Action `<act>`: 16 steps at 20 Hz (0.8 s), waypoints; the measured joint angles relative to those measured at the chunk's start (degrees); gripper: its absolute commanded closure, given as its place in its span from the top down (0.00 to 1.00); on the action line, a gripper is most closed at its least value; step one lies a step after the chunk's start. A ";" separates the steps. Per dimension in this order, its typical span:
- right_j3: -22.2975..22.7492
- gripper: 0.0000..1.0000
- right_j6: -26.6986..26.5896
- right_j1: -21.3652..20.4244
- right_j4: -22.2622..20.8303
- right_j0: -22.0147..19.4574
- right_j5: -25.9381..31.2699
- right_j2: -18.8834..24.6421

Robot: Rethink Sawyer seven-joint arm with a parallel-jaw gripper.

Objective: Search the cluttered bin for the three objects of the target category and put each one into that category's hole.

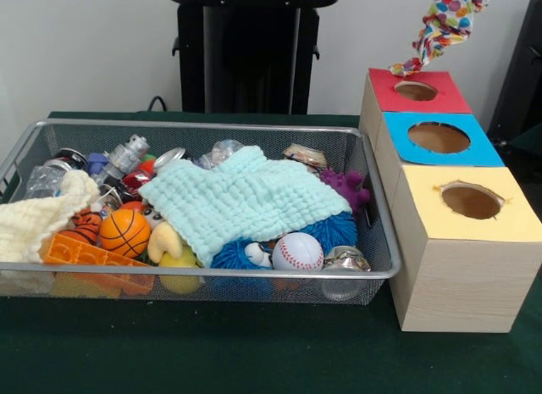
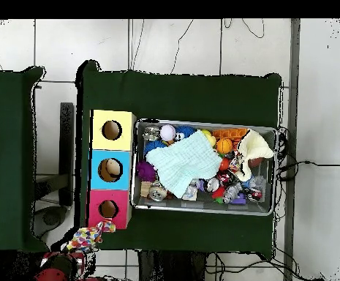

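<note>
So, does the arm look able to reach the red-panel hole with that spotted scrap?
Probably yes: the spotted scrap dangles just above the far edge of the red-panel hole, and nothing covers the hole.

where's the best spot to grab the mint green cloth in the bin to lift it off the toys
Probably pinch the mint-green cloth from straight above at its raised middle, where it drapes loosely over the toys and wrinkles offer a fold. Its front edge lies on the blue spiky ball and near the baseball, so edge grabs risk catching those. The bin rim blocks side approaches.
</note>
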 measured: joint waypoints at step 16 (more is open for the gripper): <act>-0.77 0.00 0.00 0.29 1.32 -6.04 -0.47 3.16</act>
